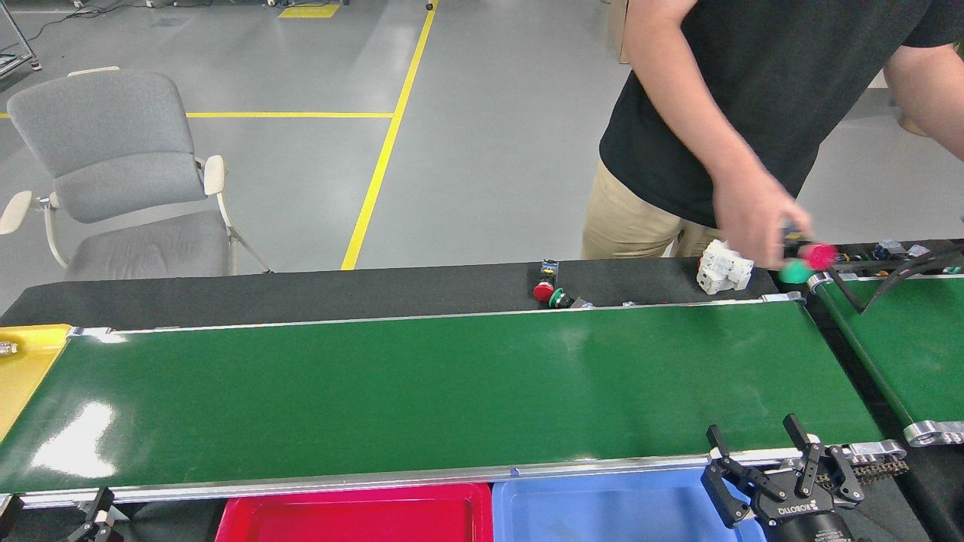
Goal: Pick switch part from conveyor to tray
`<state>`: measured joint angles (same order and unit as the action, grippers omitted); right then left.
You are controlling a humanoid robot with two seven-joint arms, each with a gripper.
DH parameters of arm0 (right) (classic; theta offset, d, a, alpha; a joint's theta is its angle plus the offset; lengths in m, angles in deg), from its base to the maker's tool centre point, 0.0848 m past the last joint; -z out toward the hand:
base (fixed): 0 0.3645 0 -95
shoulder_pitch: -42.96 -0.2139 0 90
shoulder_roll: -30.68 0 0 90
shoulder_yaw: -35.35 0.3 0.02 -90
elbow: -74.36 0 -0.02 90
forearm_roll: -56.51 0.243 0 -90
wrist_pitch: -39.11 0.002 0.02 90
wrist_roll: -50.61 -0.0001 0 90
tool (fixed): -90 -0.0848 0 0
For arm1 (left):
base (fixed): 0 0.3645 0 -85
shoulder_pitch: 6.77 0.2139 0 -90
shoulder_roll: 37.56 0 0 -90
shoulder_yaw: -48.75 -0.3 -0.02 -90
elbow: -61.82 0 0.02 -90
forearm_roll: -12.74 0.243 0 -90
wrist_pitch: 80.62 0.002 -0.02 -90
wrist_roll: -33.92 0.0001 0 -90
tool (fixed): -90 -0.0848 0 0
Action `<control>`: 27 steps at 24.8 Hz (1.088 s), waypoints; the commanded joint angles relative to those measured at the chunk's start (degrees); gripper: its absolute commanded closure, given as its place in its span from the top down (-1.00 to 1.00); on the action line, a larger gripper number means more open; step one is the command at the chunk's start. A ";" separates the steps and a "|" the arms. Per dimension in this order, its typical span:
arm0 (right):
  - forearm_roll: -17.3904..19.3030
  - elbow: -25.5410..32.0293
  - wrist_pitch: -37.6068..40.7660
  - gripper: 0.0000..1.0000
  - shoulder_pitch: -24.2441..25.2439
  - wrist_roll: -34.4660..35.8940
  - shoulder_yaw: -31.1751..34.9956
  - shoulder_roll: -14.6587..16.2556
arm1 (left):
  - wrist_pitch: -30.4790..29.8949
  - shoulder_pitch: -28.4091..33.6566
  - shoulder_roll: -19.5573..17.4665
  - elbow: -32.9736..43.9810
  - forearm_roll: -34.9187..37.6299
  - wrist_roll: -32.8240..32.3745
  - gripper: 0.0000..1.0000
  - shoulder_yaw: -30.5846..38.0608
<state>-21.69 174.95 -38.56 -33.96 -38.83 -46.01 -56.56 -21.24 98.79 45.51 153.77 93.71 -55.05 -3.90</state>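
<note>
The conveyor (422, 391) runs across the view and its green belt carries no switch part. Two switch parts, one red-capped (544, 290) and one green-capped (559, 299), lie on the black table behind the belt's far rail. A person's hand (757, 226) holds a red and a green switch part (804, 260) near the belt's far right end. My right gripper (751, 430) is open and empty, over the near rail beside the blue tray (602, 512). A red tray (354, 519) sits left of it. Only a sliver of my left gripper (96, 516) shows at the bottom left.
A white multi-part block (724, 265) stands on the black table at the far right. A smaller green belt (904, 346) with a black curved bar lies to the right. A yellow tray (22, 369) adjoins the conveyor's left end. A grey chair (120, 165) stands behind.
</note>
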 commanded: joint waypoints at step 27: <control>0.07 0.75 1.55 0.98 0.98 -0.12 -0.11 -1.62 | -0.31 0.35 -0.28 0.16 0.24 9.17 1.00 -0.44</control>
<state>-21.69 174.95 -37.63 -32.54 -39.33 -46.16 -58.63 -21.42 99.13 45.98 153.21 93.89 -46.30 -4.45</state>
